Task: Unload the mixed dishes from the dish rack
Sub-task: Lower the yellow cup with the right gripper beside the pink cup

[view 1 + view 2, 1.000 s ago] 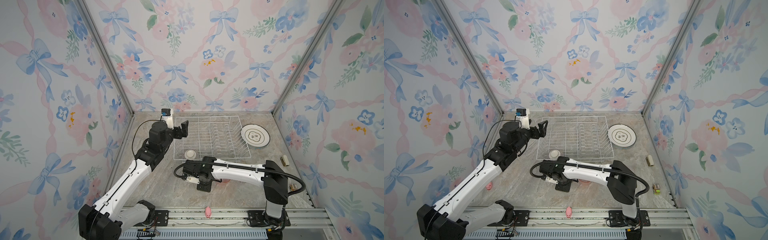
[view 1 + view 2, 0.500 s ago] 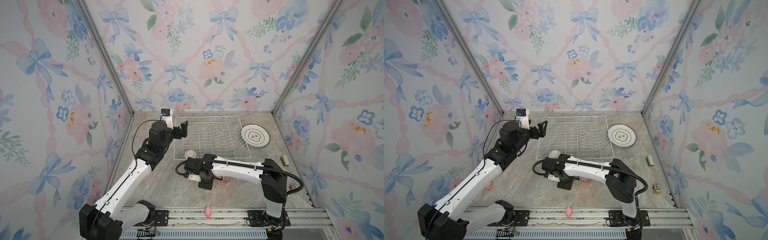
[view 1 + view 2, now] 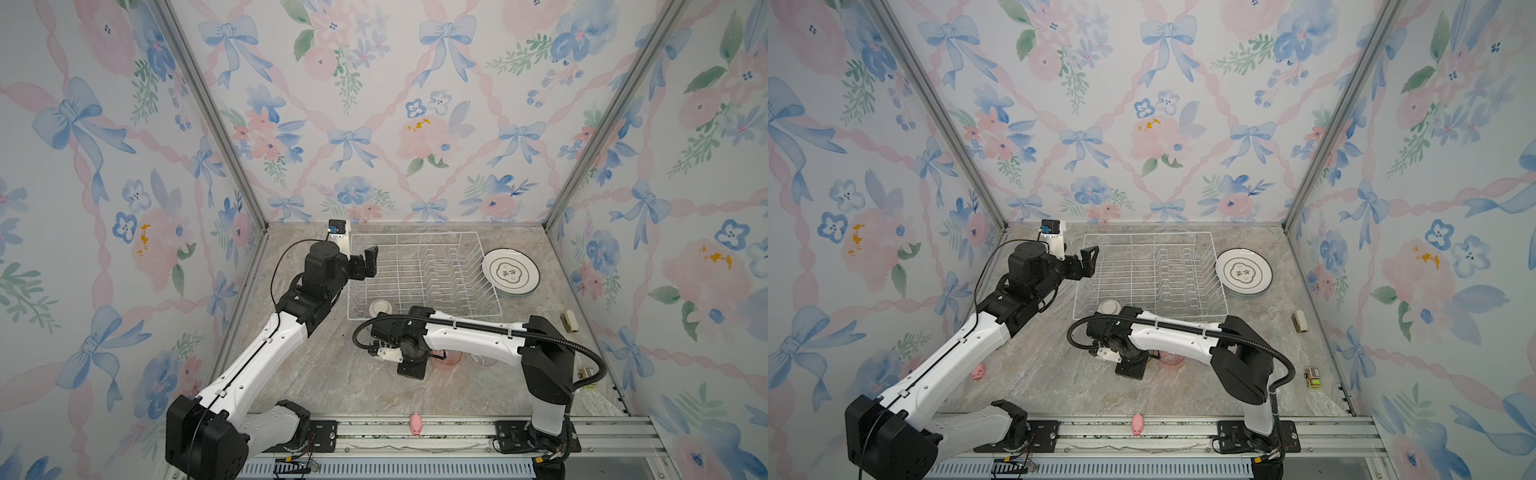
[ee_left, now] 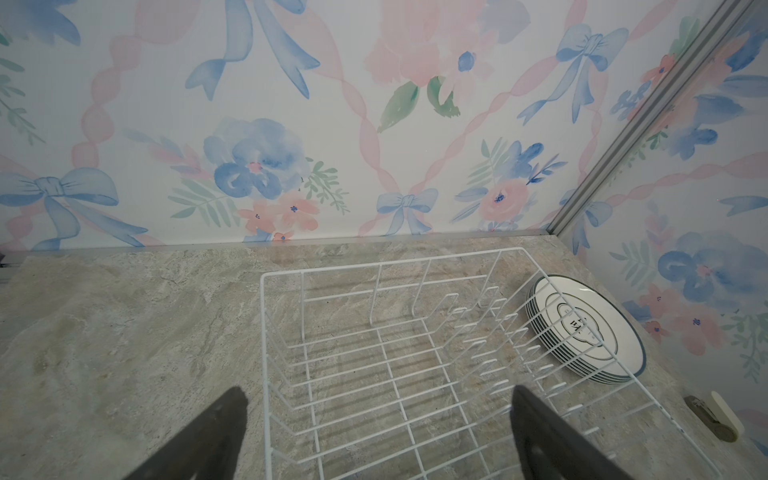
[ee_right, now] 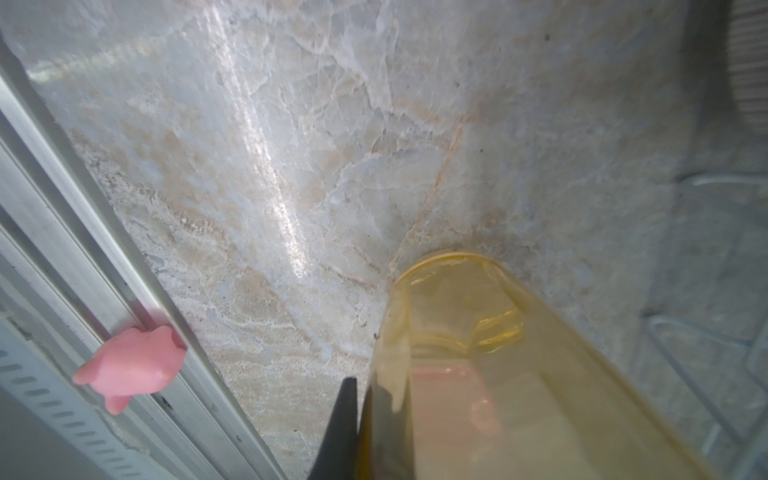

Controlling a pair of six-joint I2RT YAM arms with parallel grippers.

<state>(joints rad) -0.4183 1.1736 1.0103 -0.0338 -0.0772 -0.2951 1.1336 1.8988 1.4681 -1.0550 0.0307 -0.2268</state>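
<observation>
The white wire dish rack (image 3: 419, 274) (image 3: 1152, 270) (image 4: 374, 353) holds one small round bowl (image 3: 380, 308) (image 3: 1109, 306) in its front left corner. A stack of dark-rimmed white plates (image 3: 510, 272) (image 3: 1244, 273) (image 4: 582, 328) lies on the counter right of the rack. My left gripper (image 3: 365, 264) (image 3: 1086, 262) (image 4: 376, 399) hangs open over the rack's left side, holding nothing. In front of the rack, my right gripper (image 3: 411, 368) (image 5: 365, 395) is shut on the wall of a yellow tumbler (image 5: 498, 353), low over the counter. A pink tumbler (image 3: 446, 356) (image 3: 1170, 358) and a clear tumbler (image 3: 482, 358) stand beside it.
A pink pig toy (image 3: 416, 424) (image 3: 1136, 424) (image 5: 133, 374) sits on the front rail, and another pig (image 3: 978, 371) lies under the left arm. A small cream object (image 3: 569, 321) and a toy car (image 3: 1313, 377) lie near the right wall.
My right arm has shifted a little to the right in front of the rack with the tumbler in its grip. The left arm has sunk a little and shifted slightly to the right.
</observation>
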